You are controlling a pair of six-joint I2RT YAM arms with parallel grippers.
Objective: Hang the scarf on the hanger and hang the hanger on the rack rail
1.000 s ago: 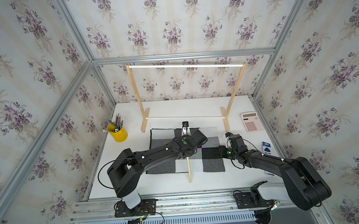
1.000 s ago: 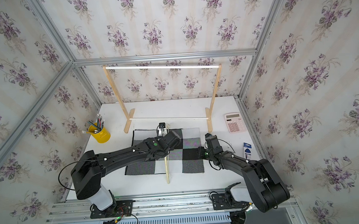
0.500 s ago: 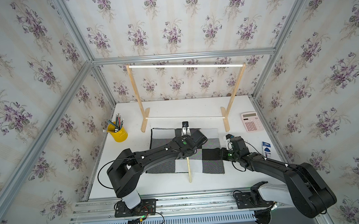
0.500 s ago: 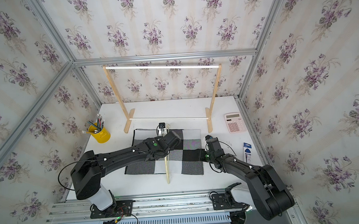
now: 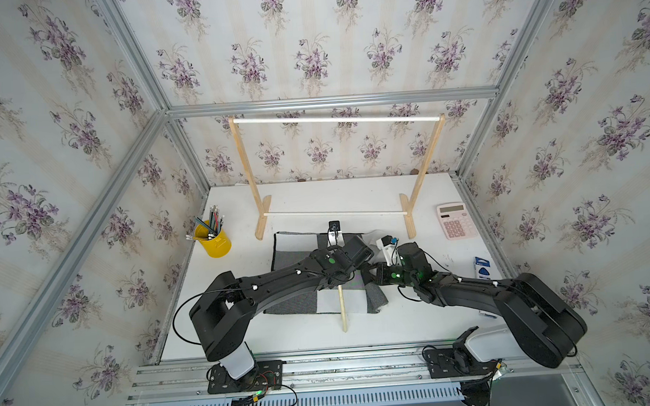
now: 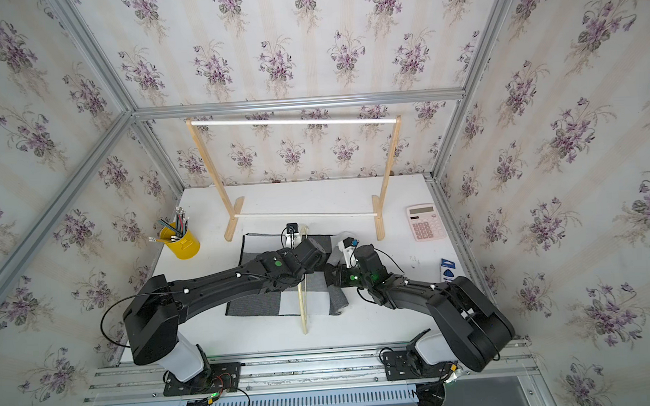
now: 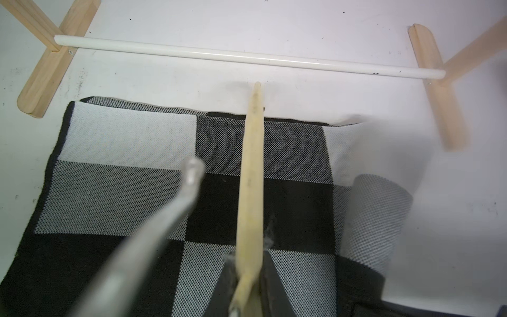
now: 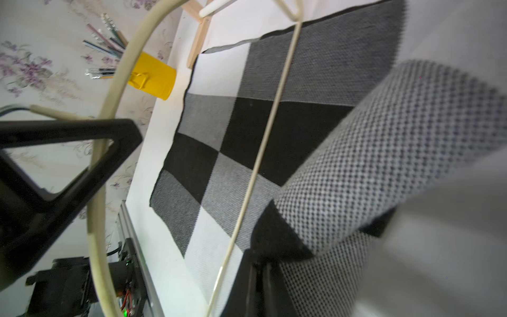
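**Scarf (image 5: 292, 261) edge pinched beside upright hanger**

Spread flat below left gripper (image 7: 247, 295); one edge curled up, clamped between clenched right gripper (image 8: 260, 264) jaws, seemingly for draping over the thin bar (image 8: 269, 123). Hanger (image 7: 251, 170) clenched on edge in left jaws, apparently steadied to receive cloth.

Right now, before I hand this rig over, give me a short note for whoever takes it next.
Left claw: shut on the hanger, held on edge above the scarf.
Right claw: shut on the scarf's edge, lifted and curled toward the hanger.
Rest of the scarf lies flat on the table.
Done: both things gripped.
Left: draw the scarf over the hanger's lower bar, then raise it.
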